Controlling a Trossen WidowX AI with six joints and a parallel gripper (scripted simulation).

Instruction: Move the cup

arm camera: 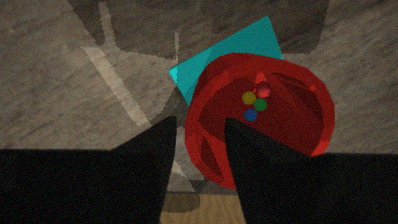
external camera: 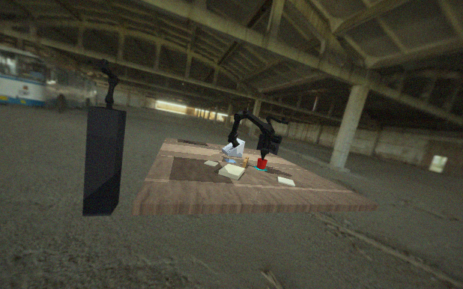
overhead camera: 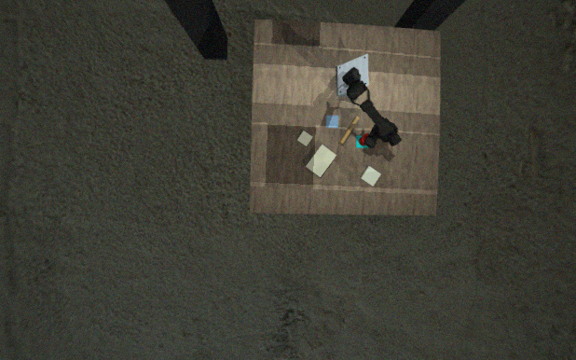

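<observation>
Red cup (arm camera: 260, 120) holds four marbles (arm camera: 254, 102), claw (arm camera: 200, 131) parted around its rim.

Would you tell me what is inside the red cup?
Four marbles lie inside the cup: yellow, green, blue and red. One finger covers the cup's near inner wall.
</observation>
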